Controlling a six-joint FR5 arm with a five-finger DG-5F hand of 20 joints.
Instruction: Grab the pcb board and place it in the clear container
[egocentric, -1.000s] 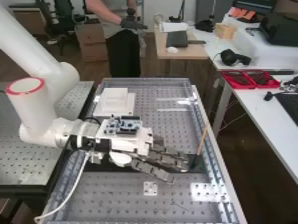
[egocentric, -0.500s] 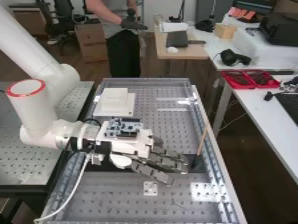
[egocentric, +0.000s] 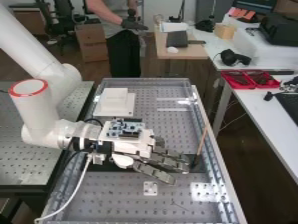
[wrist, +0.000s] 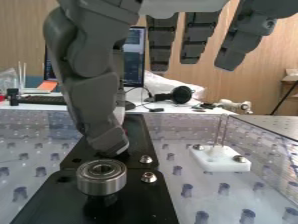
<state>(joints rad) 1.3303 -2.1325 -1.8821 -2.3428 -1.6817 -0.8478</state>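
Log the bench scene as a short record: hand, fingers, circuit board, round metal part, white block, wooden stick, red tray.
hand: above the perforated bench top
fingers: extended, holding nothing
circuit board: on the back of the hand
round metal part: at the black plate
white block: two thin rods rising
wooden stick: leaning
red tray: on the side table

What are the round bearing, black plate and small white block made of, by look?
Bearing: likely steel, polished; bright streaks on its side.
Black plate: smooth, soft sheen; plastic or painted metal, can't tell.
White block: probably plastic, matte; even white, no metallic glint.
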